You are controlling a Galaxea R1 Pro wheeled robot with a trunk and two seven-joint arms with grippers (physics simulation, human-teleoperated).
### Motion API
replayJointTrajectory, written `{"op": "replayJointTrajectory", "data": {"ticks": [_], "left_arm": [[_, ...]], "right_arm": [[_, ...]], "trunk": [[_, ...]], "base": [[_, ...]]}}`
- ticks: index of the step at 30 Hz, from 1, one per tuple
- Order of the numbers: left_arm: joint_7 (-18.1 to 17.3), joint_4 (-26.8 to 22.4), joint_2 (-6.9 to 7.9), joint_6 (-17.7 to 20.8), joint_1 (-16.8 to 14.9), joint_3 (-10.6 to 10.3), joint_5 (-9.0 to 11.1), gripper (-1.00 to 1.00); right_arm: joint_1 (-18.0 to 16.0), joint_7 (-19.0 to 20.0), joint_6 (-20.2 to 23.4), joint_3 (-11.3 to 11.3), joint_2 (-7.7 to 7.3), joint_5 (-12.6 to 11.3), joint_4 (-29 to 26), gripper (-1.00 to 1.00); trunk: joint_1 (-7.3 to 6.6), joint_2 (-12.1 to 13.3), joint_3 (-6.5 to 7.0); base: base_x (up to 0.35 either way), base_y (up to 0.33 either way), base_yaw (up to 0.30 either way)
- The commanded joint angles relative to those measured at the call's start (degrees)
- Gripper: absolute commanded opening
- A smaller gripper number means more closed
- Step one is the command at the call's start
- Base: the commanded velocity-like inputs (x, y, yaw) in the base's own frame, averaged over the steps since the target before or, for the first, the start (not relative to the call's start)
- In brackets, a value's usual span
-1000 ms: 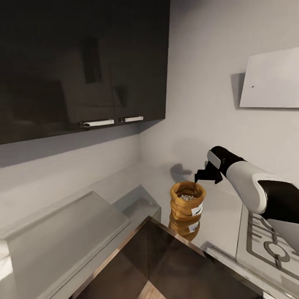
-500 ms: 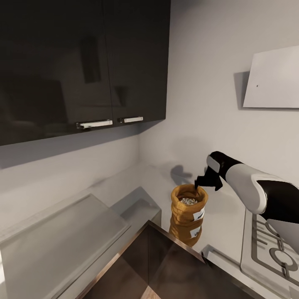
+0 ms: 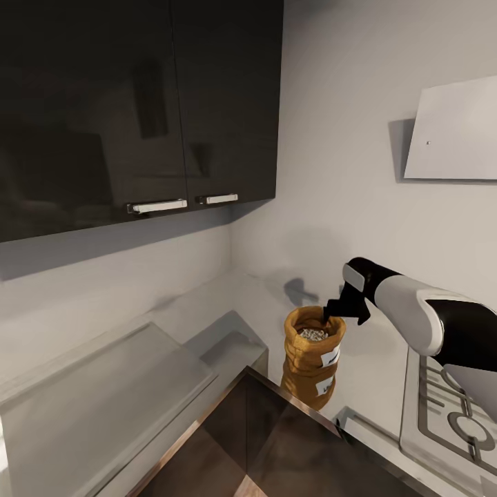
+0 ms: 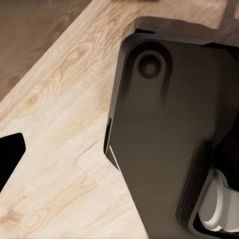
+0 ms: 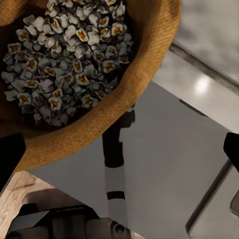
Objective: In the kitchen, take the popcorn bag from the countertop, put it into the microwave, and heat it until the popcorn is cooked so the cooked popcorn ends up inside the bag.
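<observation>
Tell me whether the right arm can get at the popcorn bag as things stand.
Probably yes: the right gripper hangs open right over the popcorn bag, fingertips at its rolled rim, with nothing between them.

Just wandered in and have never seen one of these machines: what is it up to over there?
The robot's right arm is reaching over a small burlap popcorn bag that stands upright on the grey countertop in the kitchen corner. Its right pincer hangs open just above the bag's rolled rim, and the right wrist view looks straight down onto the popcorn filling its mouth. Nothing has been gripped yet. A gas hob sits at the right.
</observation>
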Motion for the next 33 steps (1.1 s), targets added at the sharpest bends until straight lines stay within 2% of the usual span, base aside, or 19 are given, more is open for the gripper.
{"op": "replayJointTrajectory", "data": {"ticks": [1,13,33], "left_arm": [[0.07,0.00,-0.01,-0.03,-0.01,0.23,0.05,1.00],[0.07,-0.03,-0.01,-0.03,-0.01,0.24,0.05,1.00],[0.07,0.00,-0.01,-0.03,-0.01,0.23,0.05,1.00]], "right_arm": [[-0.03,-0.48,0.00,-0.24,-0.01,-0.28,0.13,1.00],[0.17,-0.36,-0.27,-0.23,-0.01,-0.27,0.17,1.00],[0.43,-0.42,-0.52,-0.24,-0.01,-0.27,0.17,1.00]], "trunk": [[0.02,-0.04,-0.03],[0.02,-0.04,-0.07],[0.02,-0.04,-1.82]], "base": [[0.000,0.000,0.000],[0.000,0.000,0.000],[0.000,0.000,0.000]]}}
